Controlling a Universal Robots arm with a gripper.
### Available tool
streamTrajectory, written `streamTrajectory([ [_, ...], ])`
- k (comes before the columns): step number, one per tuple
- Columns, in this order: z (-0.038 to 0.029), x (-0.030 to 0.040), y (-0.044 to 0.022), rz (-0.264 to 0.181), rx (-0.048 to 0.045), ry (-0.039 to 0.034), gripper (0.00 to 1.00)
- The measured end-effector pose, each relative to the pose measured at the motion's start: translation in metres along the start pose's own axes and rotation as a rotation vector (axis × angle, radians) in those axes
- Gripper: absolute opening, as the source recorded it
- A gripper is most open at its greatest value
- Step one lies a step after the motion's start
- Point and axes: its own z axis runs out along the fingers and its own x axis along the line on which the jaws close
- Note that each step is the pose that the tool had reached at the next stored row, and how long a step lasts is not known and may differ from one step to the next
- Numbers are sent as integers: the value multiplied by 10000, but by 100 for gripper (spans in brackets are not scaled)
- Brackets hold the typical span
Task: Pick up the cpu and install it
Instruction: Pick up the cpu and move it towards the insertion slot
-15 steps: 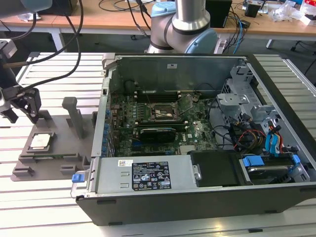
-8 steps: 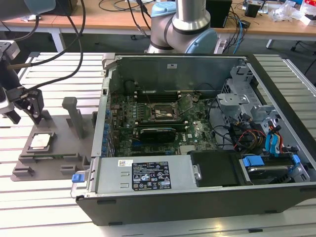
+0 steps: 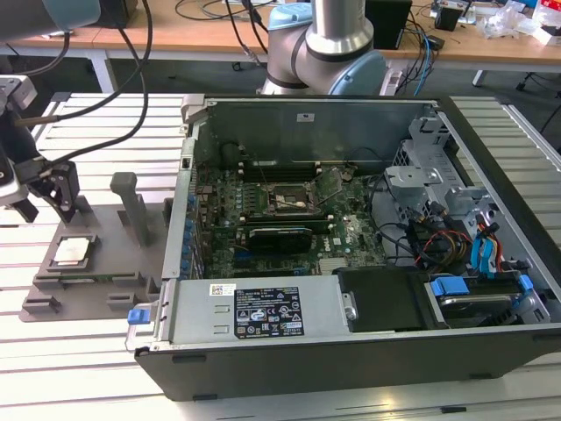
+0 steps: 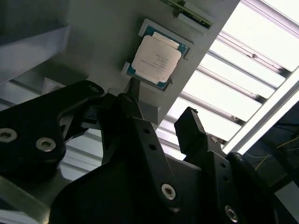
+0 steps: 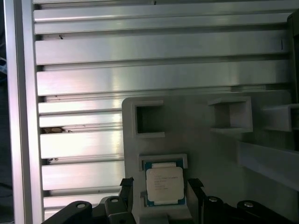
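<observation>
The cpu (image 3: 73, 251) is a small square chip with a silvery top, lying flat in a recess of the gray plastic tray (image 3: 96, 282) at the exterior view's left. My gripper (image 3: 46, 207) hangs a little above and behind it, open and holding nothing. In the first wrist view the cpu (image 5: 163, 185) sits between the two black fingertips (image 5: 127, 184), and the gripper (image 5: 160, 183) is apart from it. In the second wrist view the cpu (image 4: 156, 58) lies beyond the gripper (image 4: 161, 106). The motherboard socket (image 3: 289, 202) sits inside the open computer case (image 3: 263, 316).
The gray tray carries upright posts (image 3: 131, 202) and empty square pockets (image 5: 148, 119) near the cpu. The tray and case rest on a slatted aluminium table (image 3: 79, 368). Cables, drive bays and a card crowd the case around the socket. The arm's base (image 3: 329, 44) stands behind the case.
</observation>
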Motion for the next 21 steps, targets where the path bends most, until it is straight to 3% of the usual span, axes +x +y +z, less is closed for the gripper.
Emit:
streamTrajectory([
  [21,94,2,-2,0,0,0,57],
])
